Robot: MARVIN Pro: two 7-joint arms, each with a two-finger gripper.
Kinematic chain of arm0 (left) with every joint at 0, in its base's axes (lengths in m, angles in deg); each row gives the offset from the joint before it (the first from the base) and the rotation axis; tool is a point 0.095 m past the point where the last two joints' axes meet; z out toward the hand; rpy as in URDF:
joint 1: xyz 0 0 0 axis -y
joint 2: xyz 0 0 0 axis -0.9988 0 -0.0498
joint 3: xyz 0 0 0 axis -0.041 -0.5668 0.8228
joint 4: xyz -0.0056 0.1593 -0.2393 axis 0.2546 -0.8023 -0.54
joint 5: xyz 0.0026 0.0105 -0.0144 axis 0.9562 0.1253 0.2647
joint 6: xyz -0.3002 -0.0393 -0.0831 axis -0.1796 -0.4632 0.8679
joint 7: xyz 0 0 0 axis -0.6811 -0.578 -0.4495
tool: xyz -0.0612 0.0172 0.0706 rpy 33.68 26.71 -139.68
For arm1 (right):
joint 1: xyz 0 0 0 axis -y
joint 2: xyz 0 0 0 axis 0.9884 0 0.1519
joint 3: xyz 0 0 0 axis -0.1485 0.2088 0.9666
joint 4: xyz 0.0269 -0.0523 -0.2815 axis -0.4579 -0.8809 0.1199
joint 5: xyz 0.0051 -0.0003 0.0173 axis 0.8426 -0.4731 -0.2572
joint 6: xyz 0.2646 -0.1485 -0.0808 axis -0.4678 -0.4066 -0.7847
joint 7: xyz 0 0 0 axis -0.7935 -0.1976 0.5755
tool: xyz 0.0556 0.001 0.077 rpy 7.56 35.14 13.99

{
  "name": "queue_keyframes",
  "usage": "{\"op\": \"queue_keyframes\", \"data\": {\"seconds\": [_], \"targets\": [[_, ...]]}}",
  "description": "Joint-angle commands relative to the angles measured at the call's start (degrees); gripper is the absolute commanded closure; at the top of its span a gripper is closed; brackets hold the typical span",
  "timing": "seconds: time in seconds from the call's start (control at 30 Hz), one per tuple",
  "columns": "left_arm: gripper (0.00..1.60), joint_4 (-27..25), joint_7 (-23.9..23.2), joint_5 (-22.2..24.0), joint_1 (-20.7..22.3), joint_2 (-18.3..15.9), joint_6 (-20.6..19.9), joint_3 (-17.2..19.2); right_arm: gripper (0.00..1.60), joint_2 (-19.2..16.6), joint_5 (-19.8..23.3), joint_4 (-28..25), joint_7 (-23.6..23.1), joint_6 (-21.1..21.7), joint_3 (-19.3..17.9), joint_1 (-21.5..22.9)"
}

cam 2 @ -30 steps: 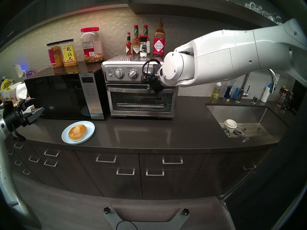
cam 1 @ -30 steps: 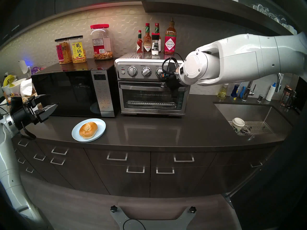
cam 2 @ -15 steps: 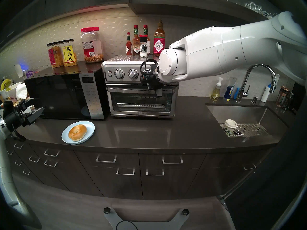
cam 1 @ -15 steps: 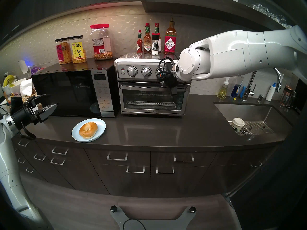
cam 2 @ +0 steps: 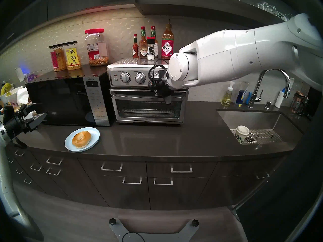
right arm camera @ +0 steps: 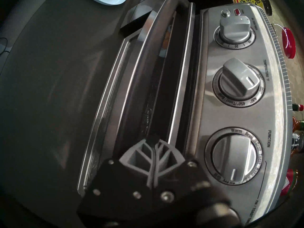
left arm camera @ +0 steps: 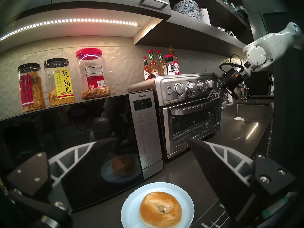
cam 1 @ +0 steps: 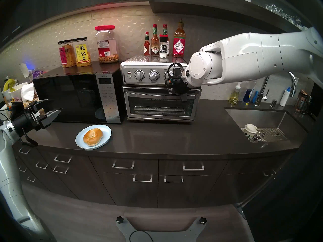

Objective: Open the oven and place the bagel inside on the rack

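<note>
One oven (cam 1: 160,89) stands on the bench (cam 1: 174,136), its door tipped slightly ajar at the top. The right pincer (right arm camera: 153,146) is pressed shut, its tips tucked behind the door's bar handle (right arm camera: 144,71). One bagel (cam 1: 92,137) lies on one pale blue plate (cam 1: 104,131) in front of the microwave (cam 1: 76,96). The left pincer (cam 1: 50,108) hangs spread wide and empty beside it. Three oven knobs (right arm camera: 235,30) show from the right wrist, and three snack jars (left arm camera: 60,82) top the microwave.
</note>
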Motion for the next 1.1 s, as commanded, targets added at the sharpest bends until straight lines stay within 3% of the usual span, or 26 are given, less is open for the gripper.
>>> {"op": "queue_keyframes", "data": {"seconds": [0.0,0.37,1.07], "targets": [[0.0,-0.54,-0.09,0.19,0.33,-0.25,0.1,0.14,1.6,-0.61,1.14,-3.64,2.04,1.1,2.45,-5.98],[0.0,-0.51,-0.1,0.15,0.34,-0.25,0.1,0.14,1.6,-1.43,0.78,-5.92,6.8,2.07,4.84,-6.37],[0.0,-0.47,-0.11,0.1,0.36,-0.24,0.09,0.13,1.6,-1.4,-2.14,-11.88,6.8,3.17,7.67,-4.34]]}}
